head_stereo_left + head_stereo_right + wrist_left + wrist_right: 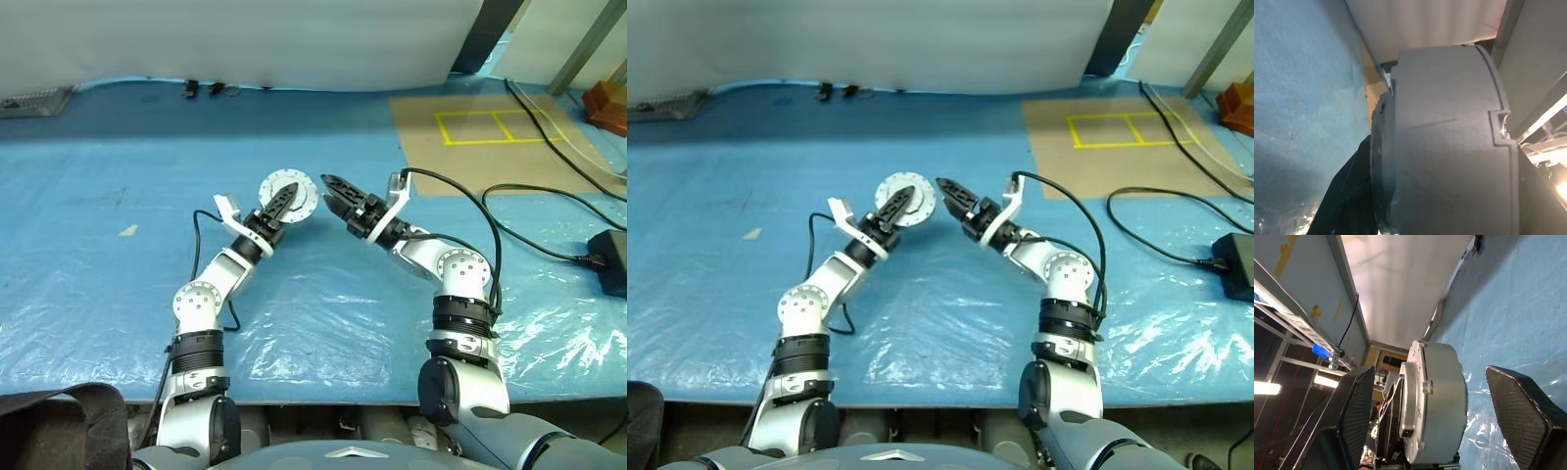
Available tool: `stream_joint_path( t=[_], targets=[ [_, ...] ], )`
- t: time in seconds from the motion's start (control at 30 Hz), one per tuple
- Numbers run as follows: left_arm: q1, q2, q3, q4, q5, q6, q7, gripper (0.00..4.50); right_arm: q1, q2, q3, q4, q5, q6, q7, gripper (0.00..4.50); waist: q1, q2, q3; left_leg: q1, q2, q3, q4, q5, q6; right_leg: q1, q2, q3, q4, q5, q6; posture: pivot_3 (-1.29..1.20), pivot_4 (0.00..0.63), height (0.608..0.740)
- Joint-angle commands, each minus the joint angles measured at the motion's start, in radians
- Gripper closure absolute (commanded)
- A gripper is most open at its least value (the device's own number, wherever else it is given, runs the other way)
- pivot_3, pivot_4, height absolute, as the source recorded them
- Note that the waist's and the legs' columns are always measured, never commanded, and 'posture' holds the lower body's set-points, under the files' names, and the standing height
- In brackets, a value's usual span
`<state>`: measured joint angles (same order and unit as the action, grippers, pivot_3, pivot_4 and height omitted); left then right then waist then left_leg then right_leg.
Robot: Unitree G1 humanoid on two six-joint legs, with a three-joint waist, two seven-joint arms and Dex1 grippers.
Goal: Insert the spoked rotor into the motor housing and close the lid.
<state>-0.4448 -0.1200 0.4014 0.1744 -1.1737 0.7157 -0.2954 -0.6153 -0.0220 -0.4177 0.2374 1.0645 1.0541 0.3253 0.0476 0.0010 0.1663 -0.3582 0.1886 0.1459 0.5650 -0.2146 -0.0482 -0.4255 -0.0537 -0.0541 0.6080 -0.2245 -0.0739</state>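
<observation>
Motor assembly: a round silver unit, the motor housing [291, 197] with the lid apparently on it, is held up above the blue table, toward the middle of its far half.
Axis: the disc is roughly level, its flat face turned to the head camera, its thick rim toward the right gripper.
Left gripper [277, 206]: clamped on the housing, one black finger lying across its face.
Right gripper [336, 193]: just beside the housing's right rim, jaws spread wide, nothing between them; the nearer free tool.
Spoked rotor: cannot tell; judged to be inside.
Around: black cables [534, 220] and a cardboard sheet [490, 137] toward the table's far right corner, well apart.
Obstruction: none between right gripper and housing.
</observation>
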Motion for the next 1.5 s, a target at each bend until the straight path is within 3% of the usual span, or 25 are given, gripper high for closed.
stream_joint_path(
  t=[0.03,0.13,0.3,0.43,0.8,1.2,1.4,1.5],
  targets=[
    [-0.084,-0.001,0.109,0.013,-0.075,-0.123,0.021,1.85,-0.014,0.002,-0.001,-0.02,0.026,-0.012,0.001,0.71,-0.003,-0.001,0.001,0.0,0.0,0.0,0.0,0.0,0.0,0.0,0.0,0.0,0.0,0.0,0.0,0.0,0.15,0.74],
    [-0.113,0.038,0.117,0.077,0.037,-0.241,0.0,1.85,-0.014,-0.003,0.009,-0.021,0.017,-0.013,0.006,0.71,-0.004,-0.001,0.001,0.001,0.0,0.0,0.0,0.0,0.0,0.0,0.001,0.0,0.0,0.002,0.0,0.0,0.15,0.74],
    [-0.225,0.134,0.234,0.362,0.167,-0.579,0.014,1.85,-0.016,-0.003,0.025,-0.034,0.02,-0.008,0.014,0.71,-0.003,-0.003,0.002,0.0,0.0,-0.001,0.001,0.0,0.0,0.0,0.001,0.0,-0.001,0.003,0.002,0.0,0.15,0.74],
    [-0.292,0.232,0.306,0.581,0.203,-0.729,-0.034,1.85,-0.014,-0.007,0.033,-0.043,0.029,-0.001,0.019,0.71,0.0,-0.005,0.003,-0.002,0.0,-0.004,0.003,0.0,0.0,0.0,0.001,-0.001,-0.001,0.003,0.002,0.0,0.15,0.74],
    [-0.366,0.378,0.411,0.851,0.223,-0.877,-0.108,1.85,-0.005,-0.009,0.045,-0.061,0.037,0.008,0.022,0.71,0.027,-0.009,0.005,-0.002,0.0,-0.009,0.007,0.0,0.0,0.0,-0.001,-0.005,0.001,0.003,0.002,0.0,0.15,0.74],
    [-0.356,0.389,0.419,0.891,0.269,-0.923,-0.082,1.85,-0.006,-0.016,0.068,-0.063,0.025,0.007,0.036,0.71,0.027,-0.009,0.005,-0.002,0.0,-0.009,0.008,-0.001,-0.001,0.0,-0.001,-0.005,0.003,0.003,0.001,0.0,0.15,0.74],
    [-0.353,0.394,0.425,0.9,0.297,-0.981,-0.039,0.09,0.004,-0.031,0.099,-0.064,-0.009,-0.007,0.045,0.67,0.025,-0.009,0.005,-0.001,0.0,-0.009,0.007,-0.002,-0.003,0.002,-0.001,-0.005,0.004,0.003,0.001,0.0,0.15,0.74],
    [-0.342,0.397,0.429,0.891,0.316,-1.029,-0.005,0.04,0.023,-0.068,0.192,-0.09,-0.109,-0.051,0.085,0.67,0.023,-0.009,0.005,-0.001,0.0,-0.009,0.007,-0.002,-0.004,0.003,-0.001,-0.005,0.004,0.003,0.001,0.0,0.15,0.74]
  ],
)
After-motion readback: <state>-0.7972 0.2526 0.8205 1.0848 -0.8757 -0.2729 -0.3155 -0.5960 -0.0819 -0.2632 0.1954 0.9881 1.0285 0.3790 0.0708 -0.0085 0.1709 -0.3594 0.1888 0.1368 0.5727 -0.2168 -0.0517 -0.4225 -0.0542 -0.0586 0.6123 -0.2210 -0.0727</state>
